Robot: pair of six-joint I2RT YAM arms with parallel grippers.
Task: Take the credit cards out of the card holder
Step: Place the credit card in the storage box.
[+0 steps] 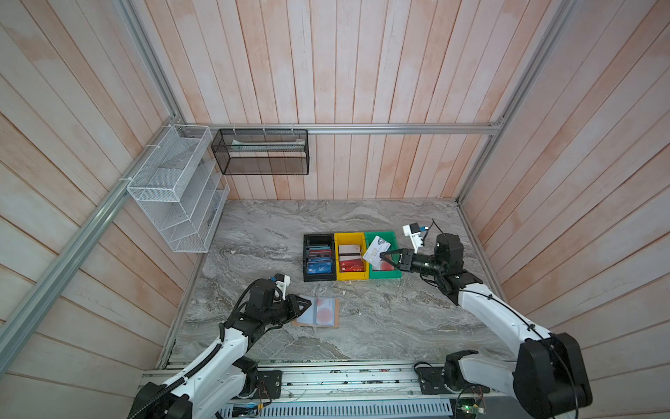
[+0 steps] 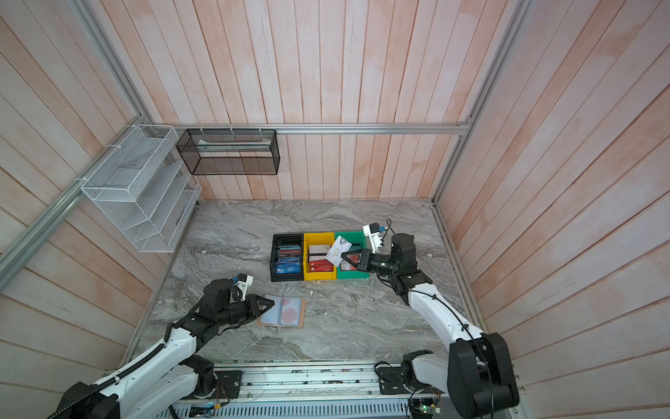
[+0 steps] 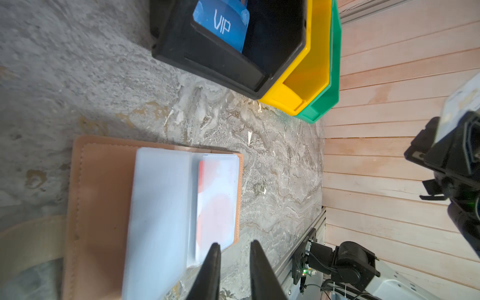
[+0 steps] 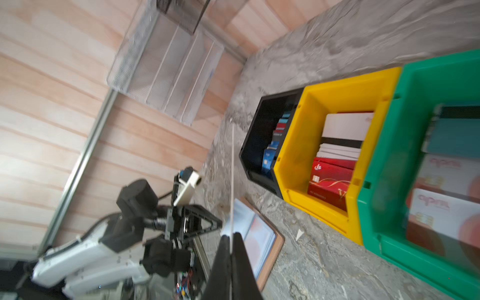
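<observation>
- In both top views the card holder (image 1: 308,319) (image 2: 273,317) lies open and flat on the grey marble worktop (image 1: 380,326), well apart from the row of bins.
- The left gripper (image 1: 308,304) (image 2: 271,306) reaches over the holder's blank page, jaws slightly parted and grasping nothing.
- The orange-circle card (image 1: 323,311) (image 2: 290,311) sits in the holder's other page.
- The right gripper (image 1: 383,256) (image 2: 345,256) is clenched on a white card (image 1: 375,249) (image 2: 338,249) lettered "VIP". It holds the card tilted above where the yellow bin (image 1: 350,235) meets the green bin (image 1: 384,274).
- The black bin (image 1: 306,254) holds a blue "VIP" card (image 1: 320,269).
- In the left wrist view the holder (image 3: 101,194) is stitched tan leather with pale blue sleeves (image 3: 161,207). The whitish orange-circle card (image 3: 217,205) shows through one sleeve.
- The parted jaw tips stand just beside that sleeve's corner; contact cannot be told.
- "VIP" reads on the blue card (image 3: 222,24).
- In the right wrist view the jaws press together on the white card (image 4: 233,168), seen edge-on.
- The holder (image 4: 275,241) lies beyond.
- Red and white cards (image 4: 332,179) fill the yellow bin (image 4: 293,161). Pink lettering in the green bin (image 4: 384,155) is too blurred to read.
</observation>
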